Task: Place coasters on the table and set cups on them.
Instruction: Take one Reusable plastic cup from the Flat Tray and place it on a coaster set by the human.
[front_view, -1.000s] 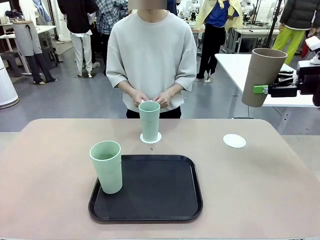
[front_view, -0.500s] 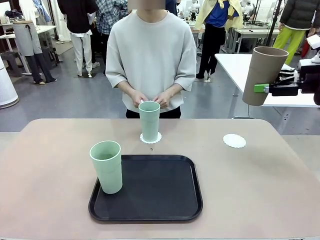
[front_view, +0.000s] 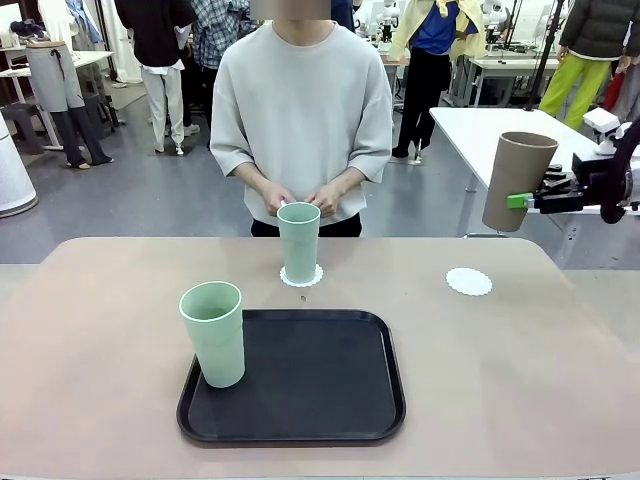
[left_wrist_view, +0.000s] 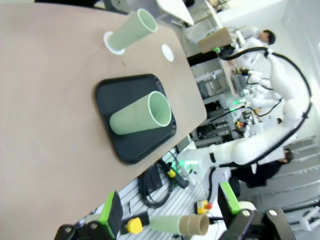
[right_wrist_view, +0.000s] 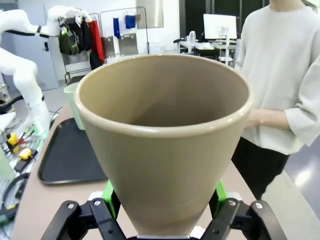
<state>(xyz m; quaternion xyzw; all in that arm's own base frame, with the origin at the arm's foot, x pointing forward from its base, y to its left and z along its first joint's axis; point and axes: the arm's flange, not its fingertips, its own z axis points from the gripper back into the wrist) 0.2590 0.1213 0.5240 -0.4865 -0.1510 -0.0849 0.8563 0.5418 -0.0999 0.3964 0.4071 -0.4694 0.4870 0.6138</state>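
Note:
My right gripper (front_view: 521, 201) is shut on the brown cup (front_view: 518, 180) and holds it upright in the air at the far right, above and right of a bare white coaster (front_view: 469, 281) on the table (front_view: 100, 330). The right wrist view looks into the brown cup (right_wrist_view: 165, 135) between green pads (right_wrist_view: 109, 192). One pale green cup (front_view: 298, 242) stands on a coaster (front_view: 301, 277) at the far middle. Another green cup (front_view: 213, 332) stands on the black tray (front_view: 320, 380). My left gripper (left_wrist_view: 170, 207) is open off the table's side, with nothing in it.
A person stands at the far edge with both hands (front_view: 300, 198) together just behind the middle green cup. The tray takes up the near middle. A white table (front_view: 470, 130) stands behind the brown cup. The beige tabletop lies bare at the left and near right.
My right gripper has carried the brown cup a little lower and farther from the camera. The green cups, coasters, tray and the person's hands have stayed put.

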